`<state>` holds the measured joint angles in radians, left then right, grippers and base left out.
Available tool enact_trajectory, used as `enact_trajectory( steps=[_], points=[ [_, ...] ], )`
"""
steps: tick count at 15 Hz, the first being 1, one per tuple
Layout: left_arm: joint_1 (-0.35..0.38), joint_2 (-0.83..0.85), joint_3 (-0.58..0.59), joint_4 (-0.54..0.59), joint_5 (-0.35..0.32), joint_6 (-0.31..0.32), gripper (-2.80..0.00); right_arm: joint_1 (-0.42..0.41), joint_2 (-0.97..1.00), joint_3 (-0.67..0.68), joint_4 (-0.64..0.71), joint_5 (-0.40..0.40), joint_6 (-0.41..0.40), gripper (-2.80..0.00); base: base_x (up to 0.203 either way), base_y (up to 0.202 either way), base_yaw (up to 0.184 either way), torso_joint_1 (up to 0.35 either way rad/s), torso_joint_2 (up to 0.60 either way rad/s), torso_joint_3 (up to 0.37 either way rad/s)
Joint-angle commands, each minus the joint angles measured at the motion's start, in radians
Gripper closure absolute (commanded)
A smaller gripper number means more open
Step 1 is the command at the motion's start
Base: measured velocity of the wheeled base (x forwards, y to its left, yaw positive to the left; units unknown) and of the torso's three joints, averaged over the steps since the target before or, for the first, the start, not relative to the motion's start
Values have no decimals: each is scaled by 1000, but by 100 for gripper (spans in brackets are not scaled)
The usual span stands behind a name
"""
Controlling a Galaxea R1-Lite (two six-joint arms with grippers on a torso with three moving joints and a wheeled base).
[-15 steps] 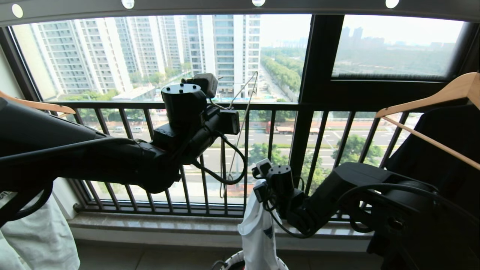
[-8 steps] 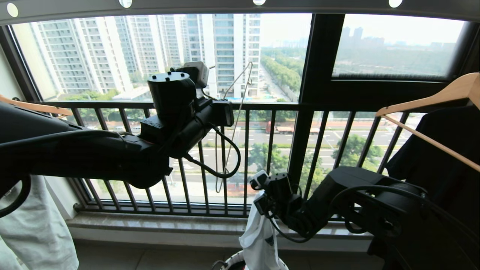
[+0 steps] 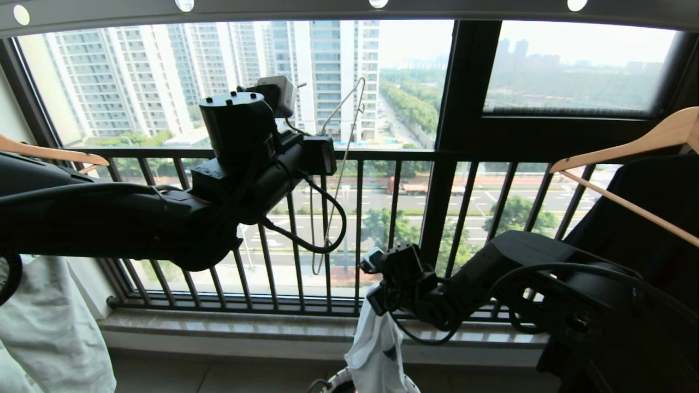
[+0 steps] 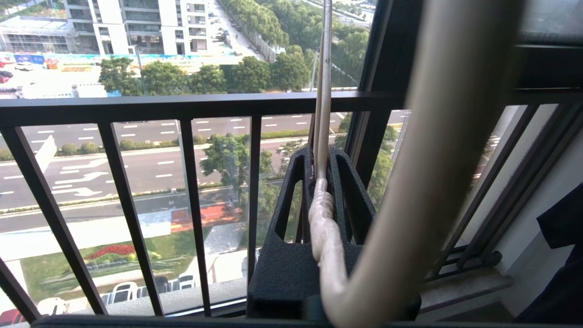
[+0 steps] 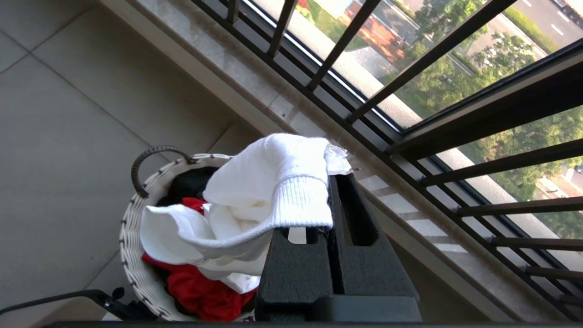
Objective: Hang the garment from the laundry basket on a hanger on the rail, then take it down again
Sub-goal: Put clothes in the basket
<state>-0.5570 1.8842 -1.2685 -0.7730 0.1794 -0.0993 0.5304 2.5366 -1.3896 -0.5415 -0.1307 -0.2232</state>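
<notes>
Two thick wooden hangers frame the scene, one at the far left (image 3: 49,153) above a pale cloth (image 3: 49,327), the other at the far right (image 3: 628,144) carrying a dark garment (image 3: 644,229). Between them there is one wire hanger (image 3: 341,109), one T-shirt (image 3: 377,349) and one laundry basket (image 5: 136,269). Going from the left, the left arm reaches up across the black railing (image 3: 382,155), and the left gripper (image 4: 321,182) has its jaws pressed together on the twisted neck of the wire hanger. The hanger stands nearly upright, its long axis vertical, the hook pointing back toward the wrist, one end of the thin triangular body up before the window and the other down in front of the railing bars. Overhead runs the rail (image 3: 349,8), with four round holes in view; the hanger's hook sits below it, apart from it. Further right and lower, the right gripper (image 5: 325,182) pinches the ribbed collar of the T-shirt with its jaws closed. The shirt hangs lengthwise straight down from that grip, its lower end trailing into the basket on the tiled floor, where a red garment (image 5: 200,291) lies.
</notes>
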Motion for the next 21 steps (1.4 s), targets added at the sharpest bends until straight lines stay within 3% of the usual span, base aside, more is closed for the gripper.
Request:
enact_trajectory(
  steps=[1, 3, 4, 12, 21],
  points=[
    [0, -1, 0, -5, 2, -2, 0, 0, -1, -5, -5, 5, -2, 0, 0, 0, 0, 0, 0, 0],
    [0, -1, 0, -5, 2, -2, 0, 0, 5, -6, -5, 10, -2, 0, 0, 0, 0, 0, 0, 0],
    [0, -1, 0, -5, 2, -2, 0, 0, 6, -9, -5, 10, -2, -280, 0, 0, 0, 0, 0, 0],
    [1, -3, 0, -5, 2, -2, 0, 0, -31, -23, 117, 29, -6, -280, 0, 0, 0, 0, 0, 0],
    [12, -16, -2, -6, 0, -3, 0, -33, -55, -229, 562, 80, -93, -280, 0, 0, 0, 0, 0, 0]
  ],
)
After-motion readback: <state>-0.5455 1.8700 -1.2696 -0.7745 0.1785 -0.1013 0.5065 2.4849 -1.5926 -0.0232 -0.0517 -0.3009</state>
